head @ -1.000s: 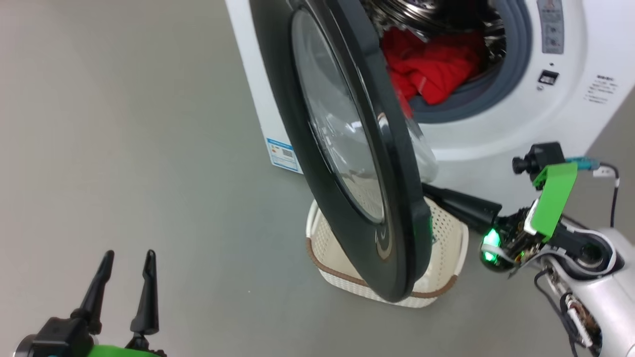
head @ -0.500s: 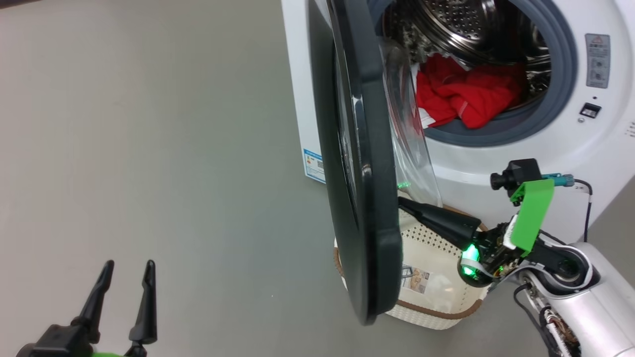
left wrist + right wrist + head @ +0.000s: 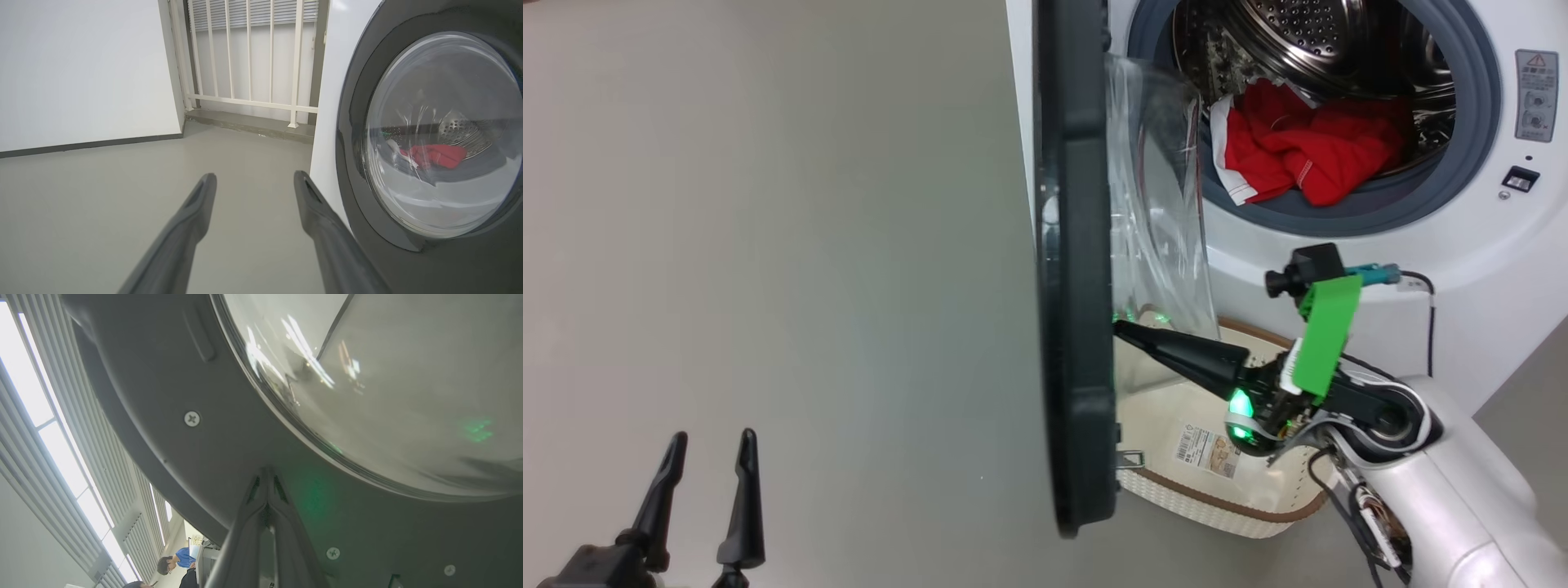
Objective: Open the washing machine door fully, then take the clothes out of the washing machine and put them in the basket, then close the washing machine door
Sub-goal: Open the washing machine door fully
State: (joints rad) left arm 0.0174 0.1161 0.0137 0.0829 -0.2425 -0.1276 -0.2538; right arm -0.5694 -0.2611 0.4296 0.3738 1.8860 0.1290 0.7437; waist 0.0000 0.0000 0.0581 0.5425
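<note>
The door (image 3: 1074,286) is pressed by the closed right gripper (image 3: 1125,330), whose tips may be slid off its slick face; the left gripper (image 3: 711,439) is open.

The black washing machine door (image 3: 1074,269) stands swung out edge-on from the white washing machine (image 3: 1486,245), red clothes (image 3: 1307,151) with white trim heaped low in its drum (image 3: 1307,41), while the cream, brown-rimmed basket (image 3: 1168,425) sits on the floor (image 3: 768,245) below the opening, perhaps touching the door.
</note>
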